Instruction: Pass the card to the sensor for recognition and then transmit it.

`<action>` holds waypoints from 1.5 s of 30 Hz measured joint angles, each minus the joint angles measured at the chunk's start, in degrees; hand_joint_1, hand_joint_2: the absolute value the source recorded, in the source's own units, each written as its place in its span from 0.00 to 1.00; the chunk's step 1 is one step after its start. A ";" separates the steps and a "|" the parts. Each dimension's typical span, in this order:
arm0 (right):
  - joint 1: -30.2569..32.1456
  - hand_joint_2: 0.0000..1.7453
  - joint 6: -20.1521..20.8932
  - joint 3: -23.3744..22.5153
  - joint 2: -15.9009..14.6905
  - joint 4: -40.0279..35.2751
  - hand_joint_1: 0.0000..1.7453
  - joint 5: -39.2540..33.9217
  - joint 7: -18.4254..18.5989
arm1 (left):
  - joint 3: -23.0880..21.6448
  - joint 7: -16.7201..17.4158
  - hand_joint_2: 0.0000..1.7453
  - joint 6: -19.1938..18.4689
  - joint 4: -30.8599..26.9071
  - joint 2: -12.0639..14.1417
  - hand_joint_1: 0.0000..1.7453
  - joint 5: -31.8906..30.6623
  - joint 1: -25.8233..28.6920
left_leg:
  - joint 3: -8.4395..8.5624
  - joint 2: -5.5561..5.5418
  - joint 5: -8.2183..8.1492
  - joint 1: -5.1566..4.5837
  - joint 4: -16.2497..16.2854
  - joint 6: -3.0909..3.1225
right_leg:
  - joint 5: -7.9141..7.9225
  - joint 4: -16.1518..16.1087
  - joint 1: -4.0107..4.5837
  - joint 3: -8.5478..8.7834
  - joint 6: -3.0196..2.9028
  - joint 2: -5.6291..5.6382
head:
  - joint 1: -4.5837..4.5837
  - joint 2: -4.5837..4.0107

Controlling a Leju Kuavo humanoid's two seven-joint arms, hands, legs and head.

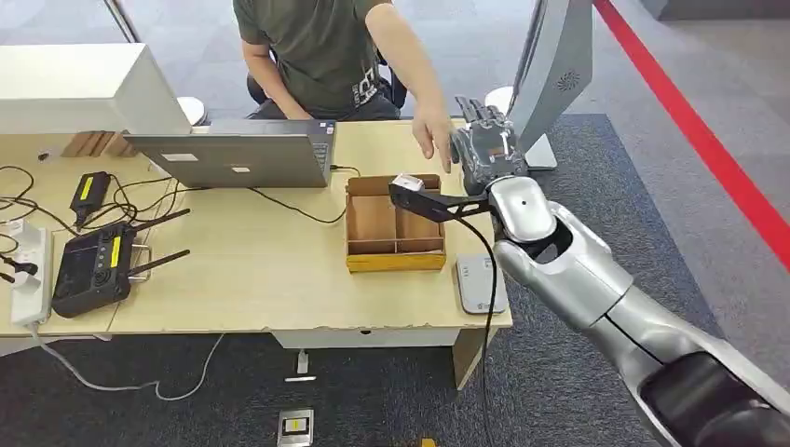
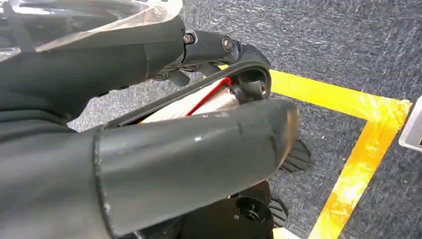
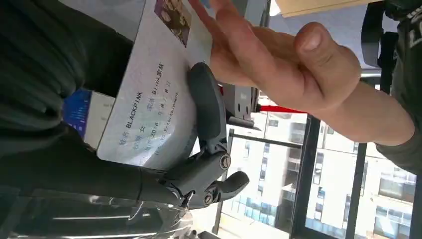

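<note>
A white card (image 3: 154,109) with printed text and a small photo is pinched in my right hand (image 1: 484,144), its dark fingers (image 3: 206,109) lying across the card's face. The hand is raised over the table's far right corner. A person's hand (image 3: 278,64) reaches in and touches the card's far end; in the head view that hand (image 1: 433,130) is just left of mine. The grey sensor pad (image 1: 480,284) lies flat at the table's front right, under my forearm. My left hand (image 2: 199,144) hangs over the floor, its fingers apart with nothing in them.
A divided cardboard box (image 1: 395,225) sits mid-table beside the pad. A laptop (image 1: 233,156), a black remote controller, a power strip (image 1: 30,275) and cables occupy the left half. A monitor stand (image 1: 550,84) rises right behind my right hand. The person sits across the table.
</note>
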 joint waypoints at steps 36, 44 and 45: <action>-4.23 0.00 -7.15 3.72 13.31 19.25 0.00 3.28 -6.64 | 3.26 -2.19 0.00 0.87 0.00 -0.81 0.00 5.53 3.39 | 0.00 -0.01 0.00 0.01 0.00 0.00 | -0.01 -0.02 0.01 -0.05 0.01 -0.01 | 0.00 0.00; -3.51 0.00 -6.66 3.28 12.22 17.85 0.00 4.68 -6.38 | 3.63 -2.34 0.00 0.85 0.02 -0.79 0.00 5.40 3.46 | 0.02 0.00 0.00 0.01 0.02 0.00 | -0.01 -0.03 0.01 -0.06 0.01 0.00 | -0.02 0.00; -3.35 0.00 -6.03 3.06 11.69 17.12 0.00 4.85 -6.21 | 3.63 -2.82 0.00 0.59 0.02 -0.79 0.00 5.18 3.47 | 0.02 -0.01 0.00 0.01 0.02 0.00 | -0.01 -0.03 0.01 -0.05 0.01 -0.01 | -0.02 0.00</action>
